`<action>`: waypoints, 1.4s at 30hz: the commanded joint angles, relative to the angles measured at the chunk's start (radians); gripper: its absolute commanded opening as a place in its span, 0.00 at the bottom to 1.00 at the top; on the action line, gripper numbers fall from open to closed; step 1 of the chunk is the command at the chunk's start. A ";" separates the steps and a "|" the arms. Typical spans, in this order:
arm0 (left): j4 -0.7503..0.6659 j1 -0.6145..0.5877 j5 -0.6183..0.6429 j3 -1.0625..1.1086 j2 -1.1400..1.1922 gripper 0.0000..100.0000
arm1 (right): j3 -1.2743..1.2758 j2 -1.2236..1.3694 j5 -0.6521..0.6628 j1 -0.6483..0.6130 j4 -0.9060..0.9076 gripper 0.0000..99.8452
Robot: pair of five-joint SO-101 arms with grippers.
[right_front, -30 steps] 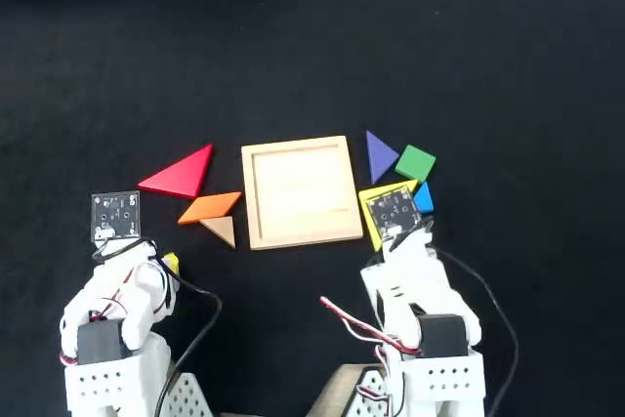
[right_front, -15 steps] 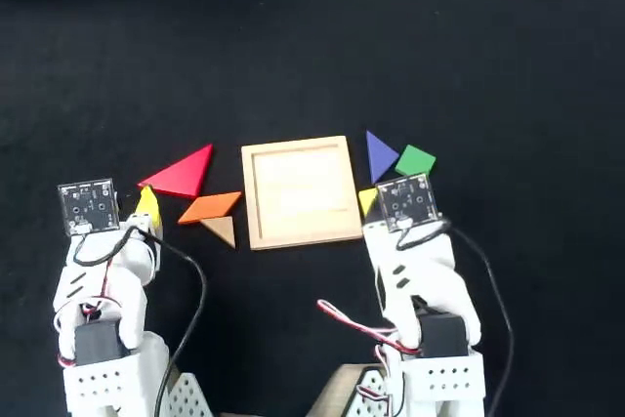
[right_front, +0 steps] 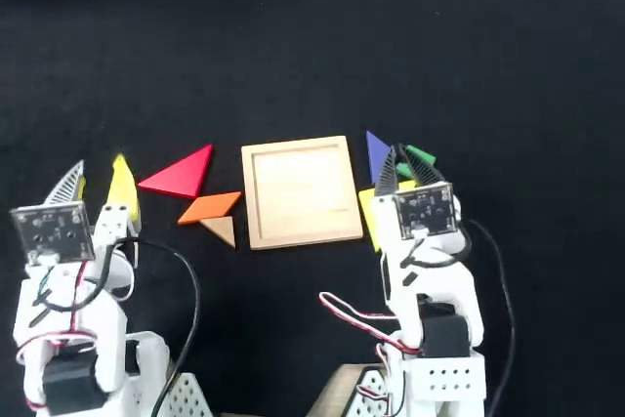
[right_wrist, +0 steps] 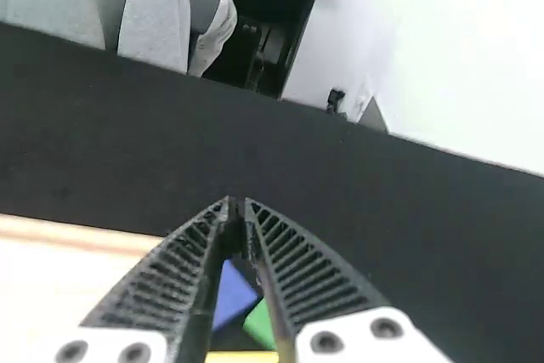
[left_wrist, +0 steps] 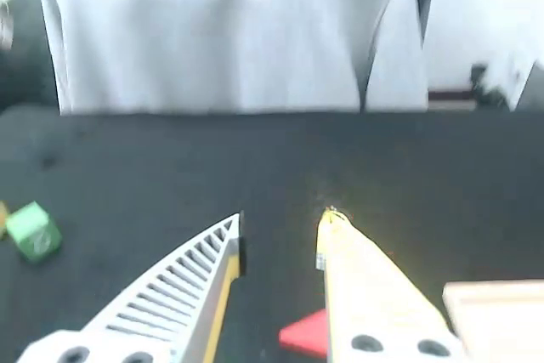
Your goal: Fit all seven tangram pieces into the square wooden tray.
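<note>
Right claw (right_wrist: 237, 205) nearer — pieces lie directly beneath it
Closed, it hangs above purple triangle (right_front: 375, 151) and green square (right_front: 423, 155), just right of the tray (right_front: 249, 197); left claw (left_wrist: 281, 219), spread apart, stands left of the red triangle (right_front: 184, 173).

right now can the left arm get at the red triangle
Probably yes. The left hand is open and sits just to the outer side of the red triangle, with only bare black cloth between them. The orange piece lies on the triangle's near side, out of that path.
</note>
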 commanded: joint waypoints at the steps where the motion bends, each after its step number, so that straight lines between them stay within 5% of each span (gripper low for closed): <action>1: -0.083 0.082 -0.009 -0.067 -0.005 0.16 | -0.068 -0.091 0.002 0.017 -0.029 0.01; 7: -0.207 0.266 -0.008 0.013 0.002 0.16 | -0.084 -0.091 0.002 0.015 -0.040 0.01; 14: -0.207 0.166 0.055 0.019 0.146 0.16 | -0.105 -0.091 0.002 0.015 -0.055 0.01; 27: -0.112 0.147 0.081 -0.320 0.924 0.16 | -0.371 -0.059 0.086 -0.048 0.247 0.01; 35: -0.110 0.145 0.083 -0.412 1.211 0.16 | -0.628 0.467 0.075 -0.043 0.264 0.01; 42: -0.120 0.074 0.141 -0.516 1.435 0.16 | -1.073 0.958 -0.064 -0.043 0.546 0.01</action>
